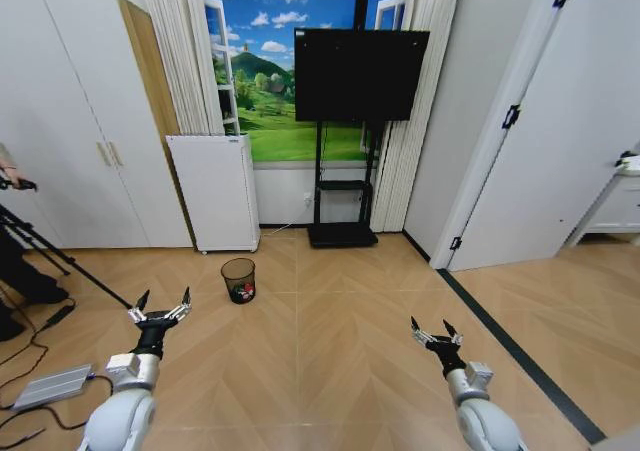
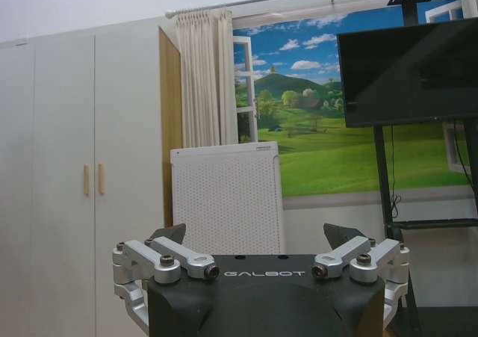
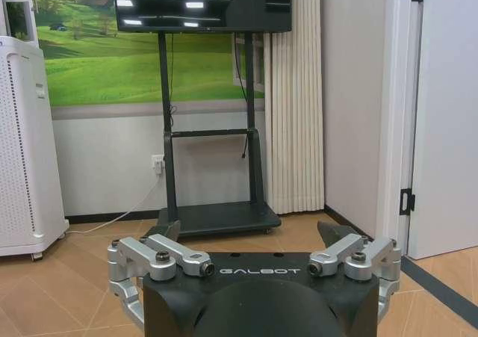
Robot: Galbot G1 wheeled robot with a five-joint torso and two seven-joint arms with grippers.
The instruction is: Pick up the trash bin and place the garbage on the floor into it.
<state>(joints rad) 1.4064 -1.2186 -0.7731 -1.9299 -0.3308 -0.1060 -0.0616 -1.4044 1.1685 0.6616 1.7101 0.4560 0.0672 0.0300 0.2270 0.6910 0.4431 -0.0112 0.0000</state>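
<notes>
Ahead on floor: trash bin (image 1: 238,279), beside white appliance (image 1: 214,192). Left gripper (image 1: 161,301), right gripper (image 1: 434,329) low, fingers spread, empty.

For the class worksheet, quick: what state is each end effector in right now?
Left end effector: open, holding nothing.
Right end effector: open, holding nothing.

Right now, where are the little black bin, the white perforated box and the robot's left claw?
trash bin (image 1: 238,279): head view, mesh side wall.
white perforated appliance (image 1: 214,193): head view, front panel.
left gripper (image 1: 162,305): head view, between its open fingertips.
</notes>
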